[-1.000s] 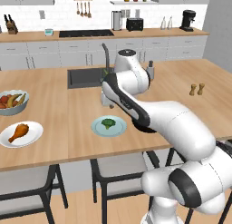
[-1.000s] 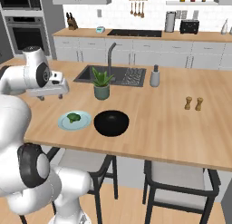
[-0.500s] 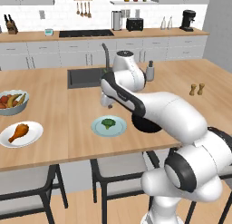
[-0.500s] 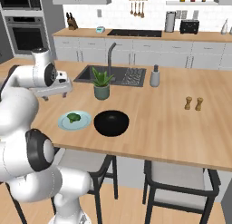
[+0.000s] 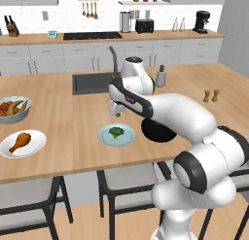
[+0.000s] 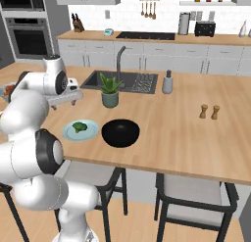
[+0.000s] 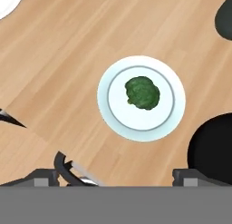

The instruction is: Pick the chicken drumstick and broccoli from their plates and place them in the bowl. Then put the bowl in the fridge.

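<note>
A kitchen with grey cabinets and a white tiled wall holds a long wooden island counter (image 5: 63, 132) with a dark sink (image 6: 128, 81) set into it. On that counter the chicken drumstick (image 5: 19, 141) lies on a white plate (image 5: 38, 143) near the front left edge in the left base view, untouched. The broccoli (image 7: 142, 92) sits in the middle of a pale blue-green plate (image 7: 108, 119), which lies flat on the wood near the front edge; in the left base view the same floret shows as a small green lump at the plate's centre. Just beside that plate, to its right in the right base view, stands the black bowl (image 6: 120, 133), close to the plate, with nothing in it. The gripper (image 5: 115, 111) hangs above the counter behind the broccoli plate, its jaws spread wide and holding nothing; in the hand view its dark finger tips (image 7: 45, 177) stand far apart at the bottom, with the broccoli plate above and between them. A potted plant (image 6: 110, 90) stands by the sink behind the bowl, and a grey shaker (image 6: 168, 83) is near the sink's right end. A pale bowl of fruit (image 5: 12, 109) sits behind the drumstick plate, and two small wooden mills (image 6: 209, 111) stand side by side well to the right. Dark stools (image 6: 193, 202) are tucked under the front edge.
</note>
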